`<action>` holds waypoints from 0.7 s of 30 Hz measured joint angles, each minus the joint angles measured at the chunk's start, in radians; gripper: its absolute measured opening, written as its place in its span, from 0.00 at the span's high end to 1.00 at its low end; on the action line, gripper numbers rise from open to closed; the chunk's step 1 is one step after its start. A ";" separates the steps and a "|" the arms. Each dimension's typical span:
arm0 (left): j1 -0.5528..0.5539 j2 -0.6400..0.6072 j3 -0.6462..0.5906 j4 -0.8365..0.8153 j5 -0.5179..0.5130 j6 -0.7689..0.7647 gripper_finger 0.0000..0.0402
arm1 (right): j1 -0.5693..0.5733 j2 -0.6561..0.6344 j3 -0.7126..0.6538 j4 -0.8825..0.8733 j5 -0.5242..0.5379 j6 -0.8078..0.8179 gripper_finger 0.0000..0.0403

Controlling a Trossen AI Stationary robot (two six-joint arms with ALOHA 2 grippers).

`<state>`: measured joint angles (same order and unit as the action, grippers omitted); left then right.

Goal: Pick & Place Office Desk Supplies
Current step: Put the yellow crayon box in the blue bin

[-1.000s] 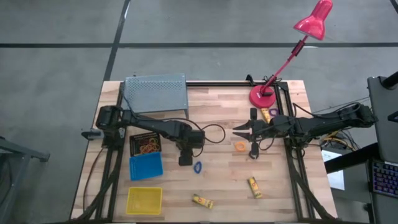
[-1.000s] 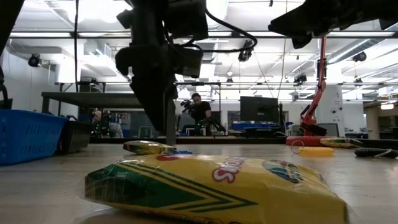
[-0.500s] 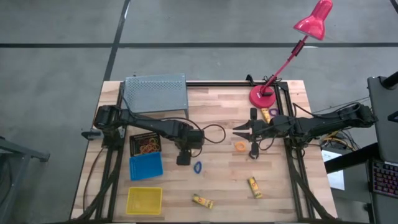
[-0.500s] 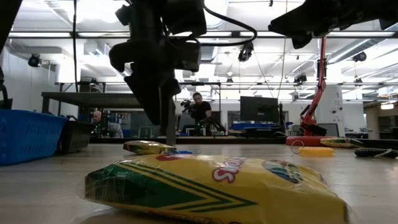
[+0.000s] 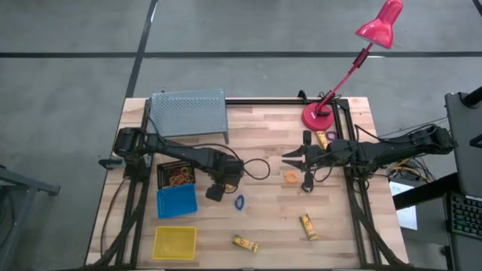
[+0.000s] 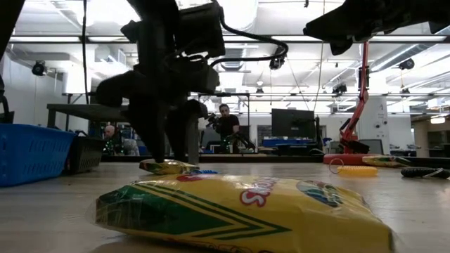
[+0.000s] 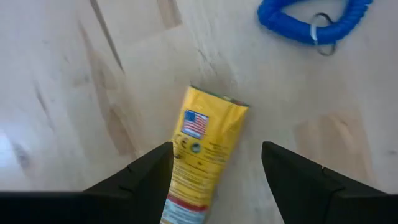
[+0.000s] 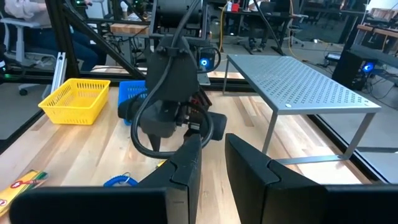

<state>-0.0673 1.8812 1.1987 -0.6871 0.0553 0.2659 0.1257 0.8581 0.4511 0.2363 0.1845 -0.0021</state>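
Wooden table (image 5: 271, 218) carries a blue ring (image 5: 239, 202) beside the left jaws (image 5: 214, 193), spread empty.

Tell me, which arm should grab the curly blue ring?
The left. Its open left claw hangs right beside the blue coiled plastic ring on the wooden table, and the left wrist view looks down at it. The right claw sits farther away, by the orange rubber-band loop.
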 joint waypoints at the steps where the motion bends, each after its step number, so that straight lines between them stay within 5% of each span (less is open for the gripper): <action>1: 0.000 0.000 -0.003 0.006 -0.008 0.000 0.39 | 0.000 0.000 0.000 0.000 0.000 0.001 0.83; 21: 0.002 -0.002 -0.097 0.145 -0.032 -0.005 0.49 | 0.000 0.000 0.000 0.000 0.000 0.001 0.83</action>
<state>-0.0654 1.8793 1.1015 -0.5423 0.0231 0.2611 0.1257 0.8581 0.4511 0.2366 0.1844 -0.0014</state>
